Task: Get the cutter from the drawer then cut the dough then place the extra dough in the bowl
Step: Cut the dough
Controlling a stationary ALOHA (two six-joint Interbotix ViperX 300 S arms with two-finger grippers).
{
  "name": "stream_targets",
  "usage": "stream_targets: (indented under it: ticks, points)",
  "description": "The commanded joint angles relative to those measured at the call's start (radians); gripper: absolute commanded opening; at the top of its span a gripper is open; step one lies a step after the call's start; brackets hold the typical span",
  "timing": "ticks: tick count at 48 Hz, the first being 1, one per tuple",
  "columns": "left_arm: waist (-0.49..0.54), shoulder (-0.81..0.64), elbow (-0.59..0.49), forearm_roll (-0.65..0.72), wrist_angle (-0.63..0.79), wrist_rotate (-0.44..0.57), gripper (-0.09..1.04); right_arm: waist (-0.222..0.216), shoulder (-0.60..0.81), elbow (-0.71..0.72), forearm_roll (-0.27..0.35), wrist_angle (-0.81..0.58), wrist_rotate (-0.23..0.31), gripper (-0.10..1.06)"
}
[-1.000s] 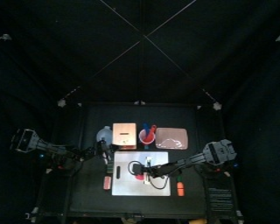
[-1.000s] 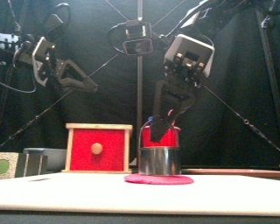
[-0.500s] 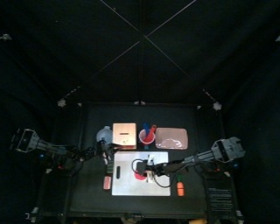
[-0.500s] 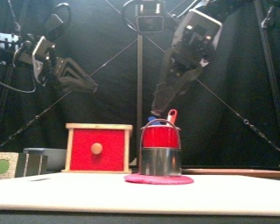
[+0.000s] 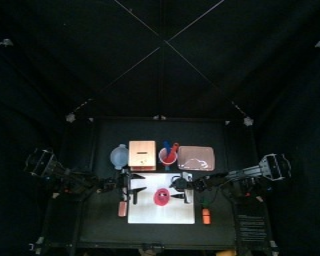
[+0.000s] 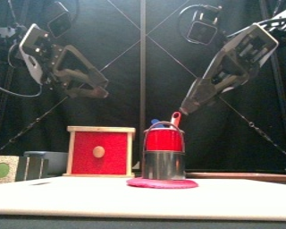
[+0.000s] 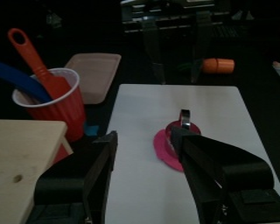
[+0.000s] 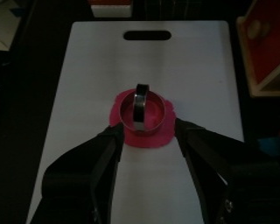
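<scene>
Cutter of round metal with wire handle (image 6: 164,164) upright on flat pink disc of dough (image 6: 161,183), rim of dough showing all around it. Both near middle of white cutting board (image 5: 149,215).

High over board's left edge, left gripper (image 7: 147,140), jaws spread apart and empty, clear of cutter. High over board's right part, right gripper (image 8: 149,131), jaws also wide apart, nothing between them, pointed toward cutter and dough.

Behind board, in a row from left to right: blue-grey bowl with two small handles (image 5: 119,154), pale wooden box with red drawer front (image 6: 100,152), red cup with blue and red toy utensils (image 7: 55,101), flat pink tray (image 5: 198,157).

Small orange toy food (image 5: 203,214) on table just beside board's right edge. Reddish toy (image 5: 123,209) just beside left edge, kind not clear.
</scene>
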Motion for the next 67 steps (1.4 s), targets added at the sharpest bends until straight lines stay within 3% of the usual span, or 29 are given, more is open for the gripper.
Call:
stream_targets:
  ticks: [1,8,13,22,27,35,39,53,67]
  points:
    - [-0.011,0.055,-0.064,0.003,-0.023,-0.008,0.86,-0.015,0.015,0.015,0.051,-0.087,-0.031,0.84]
    - [-0.031,0.097,-0.097,0.002,-0.029,-0.020,0.85,-0.015,0.074,0.028,0.186,-0.132,-0.140,0.84]
    - [-0.038,0.118,-0.101,-0.012,-0.038,-0.021,0.85,-0.003,0.110,0.034,0.319,-0.175,-0.252,0.84]
    - [-0.052,0.147,-0.104,-0.035,-0.057,-0.021,0.85,0.066,0.138,0.087,0.637,-0.304,-0.505,0.84]
    - [-0.058,0.169,-0.115,-0.035,-0.072,-0.021,0.85,0.138,0.138,0.104,0.813,-0.357,-0.652,0.84]
    - [-0.064,0.222,-0.152,-0.031,-0.086,-0.020,0.85,0.230,0.146,0.080,0.985,-0.388,-0.765,0.84]
    - [-0.064,0.252,-0.170,-0.031,-0.086,-0.020,0.85,0.247,0.169,0.060,0.992,-0.416,-0.770,0.84]
    - [-0.061,0.287,-0.199,-0.015,-0.084,-0.017,0.85,0.245,0.267,-0.028,0.966,-0.431,-0.767,0.83]
    - [-0.058,0.299,-0.204,-0.015,-0.078,-0.017,0.71,0.245,0.284,-0.029,0.966,-0.430,-0.761,0.72]
